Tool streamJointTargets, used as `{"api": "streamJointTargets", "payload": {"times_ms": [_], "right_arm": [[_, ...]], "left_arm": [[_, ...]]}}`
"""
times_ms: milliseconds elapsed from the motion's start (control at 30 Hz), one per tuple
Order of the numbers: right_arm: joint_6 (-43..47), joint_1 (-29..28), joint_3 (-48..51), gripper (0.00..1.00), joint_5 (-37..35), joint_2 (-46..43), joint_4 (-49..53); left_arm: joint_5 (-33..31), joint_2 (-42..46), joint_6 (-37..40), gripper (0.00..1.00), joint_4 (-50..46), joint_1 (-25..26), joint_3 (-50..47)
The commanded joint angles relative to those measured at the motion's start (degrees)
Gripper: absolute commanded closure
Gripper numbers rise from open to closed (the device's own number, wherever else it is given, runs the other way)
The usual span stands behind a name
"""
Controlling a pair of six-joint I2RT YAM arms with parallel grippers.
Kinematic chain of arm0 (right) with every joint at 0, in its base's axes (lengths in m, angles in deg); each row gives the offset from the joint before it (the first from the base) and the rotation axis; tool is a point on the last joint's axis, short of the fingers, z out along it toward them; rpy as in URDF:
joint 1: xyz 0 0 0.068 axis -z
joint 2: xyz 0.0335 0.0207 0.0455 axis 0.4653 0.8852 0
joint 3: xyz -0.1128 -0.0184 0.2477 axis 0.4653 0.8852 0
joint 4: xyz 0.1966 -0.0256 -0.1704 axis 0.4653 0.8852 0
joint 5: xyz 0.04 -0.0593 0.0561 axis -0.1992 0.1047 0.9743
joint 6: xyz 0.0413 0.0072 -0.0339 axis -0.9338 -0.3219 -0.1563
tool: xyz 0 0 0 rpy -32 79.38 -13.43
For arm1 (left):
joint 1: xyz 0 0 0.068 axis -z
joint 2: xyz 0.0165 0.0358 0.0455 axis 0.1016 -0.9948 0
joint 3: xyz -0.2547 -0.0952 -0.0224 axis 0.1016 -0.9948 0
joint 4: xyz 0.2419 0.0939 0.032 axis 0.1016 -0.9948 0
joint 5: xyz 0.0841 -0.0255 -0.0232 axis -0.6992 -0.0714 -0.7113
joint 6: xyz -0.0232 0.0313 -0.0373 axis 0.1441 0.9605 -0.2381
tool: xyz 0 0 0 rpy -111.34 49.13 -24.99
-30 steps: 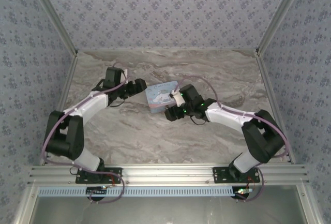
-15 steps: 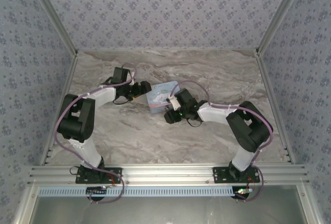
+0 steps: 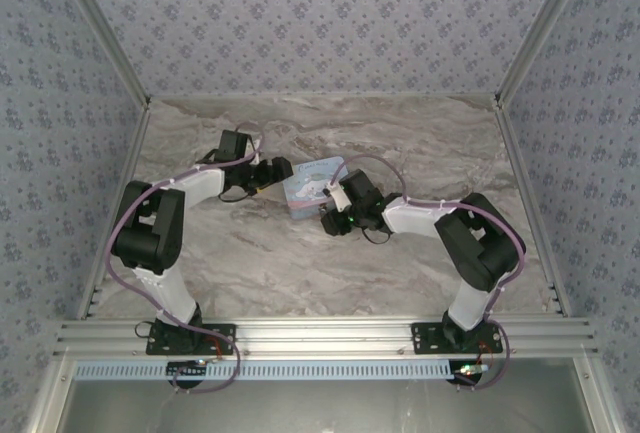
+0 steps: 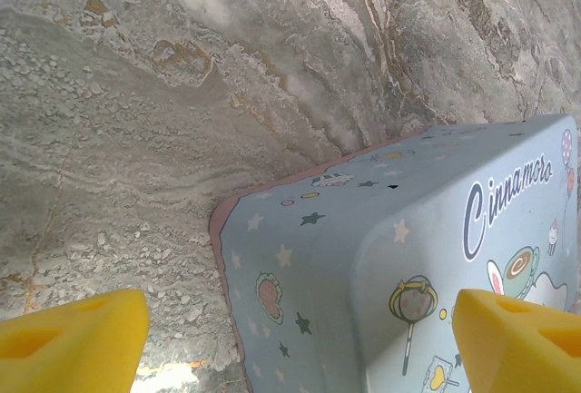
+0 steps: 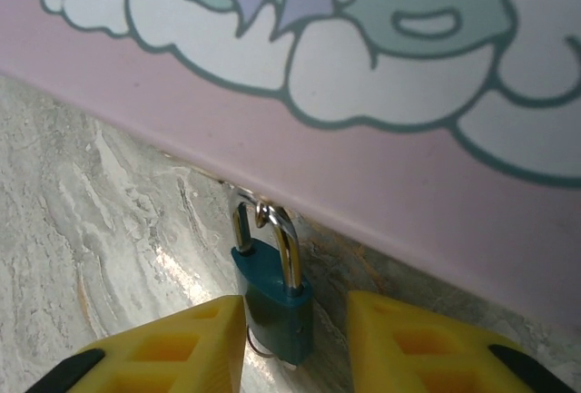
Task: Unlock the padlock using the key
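The small teal padlock (image 5: 272, 307) hangs by its metal shackle (image 5: 289, 248) from a loop at the pink lower edge of the cartoon-printed tin (image 5: 363, 93). My right gripper (image 5: 295, 316) straddles the padlock's body. Its left pad (image 5: 213, 334) touches the body and its right pad (image 5: 390, 329) stands a little apart. A thin wire ring (image 5: 255, 348) peeks out under the padlock; the key itself is hidden. My left gripper (image 4: 300, 343) stands wide open around the tin's (image 4: 363, 257) corner, its fingers clear of it.
The tin (image 3: 312, 185) lies mid-table on the marbled top (image 3: 300, 263), with the left gripper (image 3: 280, 168) at its left side and the right gripper (image 3: 335, 215) at its near right corner. Patterned walls close in the back and sides.
Over the last second both grippers came down closer to the table. Little has moved in the last half second.
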Motion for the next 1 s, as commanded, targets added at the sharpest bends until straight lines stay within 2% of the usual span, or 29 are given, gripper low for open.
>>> {"api": "streamJointTargets", "payload": {"times_ms": [0, 500, 967], "right_arm": [[-0.14, 0.03, -0.17, 0.69, 0.89, 0.91, -0.68], [-0.36, -0.18, -0.03, 0.84, -0.16, 1.26, -0.27], [-2.05, -0.43, -0.10, 0.90, -18.09, -3.42, 7.15]], "left_arm": [[0.12, -0.88, 0.43, 0.13, 1.07, 0.05, 0.18], [-1.53, -0.10, 0.64, 0.13, 0.93, 0.03, -1.13], [-6.33, 7.50, 0.34, 0.13, 0.34, 1.41, -7.71]]}}
